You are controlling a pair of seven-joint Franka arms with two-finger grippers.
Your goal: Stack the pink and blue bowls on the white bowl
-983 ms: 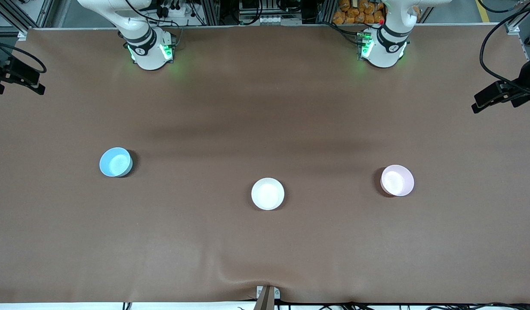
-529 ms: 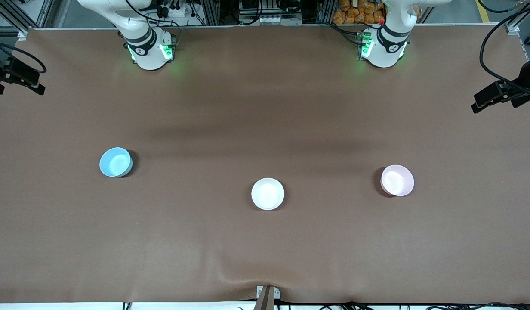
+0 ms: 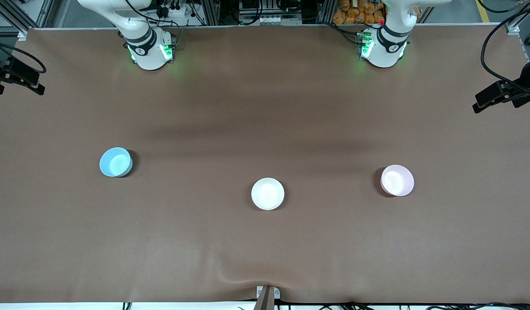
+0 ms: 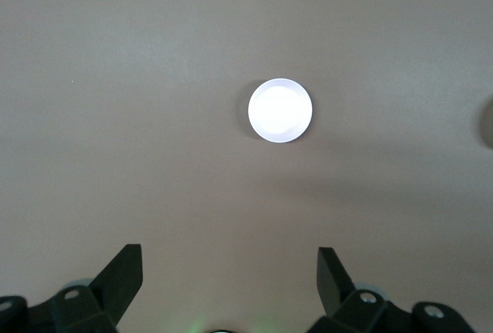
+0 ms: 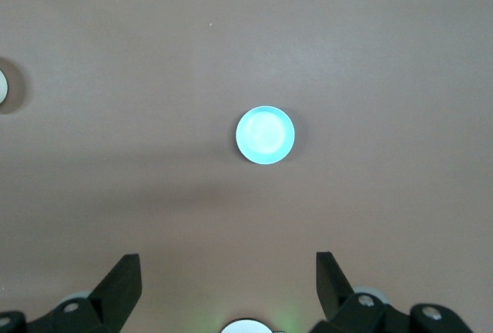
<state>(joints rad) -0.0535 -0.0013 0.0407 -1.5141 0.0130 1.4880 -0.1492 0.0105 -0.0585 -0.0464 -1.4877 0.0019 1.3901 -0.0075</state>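
The white bowl stands upright on the brown table, nearest the front camera. The pale pink bowl stands toward the left arm's end, and the sky blue bowl toward the right arm's end. All three are apart and empty. My left gripper is open and empty, high over the table, with the pink bowl below it, washed out to near white. My right gripper is open and empty, high over the table, with the blue bowl below it. Both grippers show in the front view.
The table is covered with a brown cloth with a small bulge at its front edge. My black grippers hang at both ends. The white bowl's rim shows at the edge of the right wrist view.
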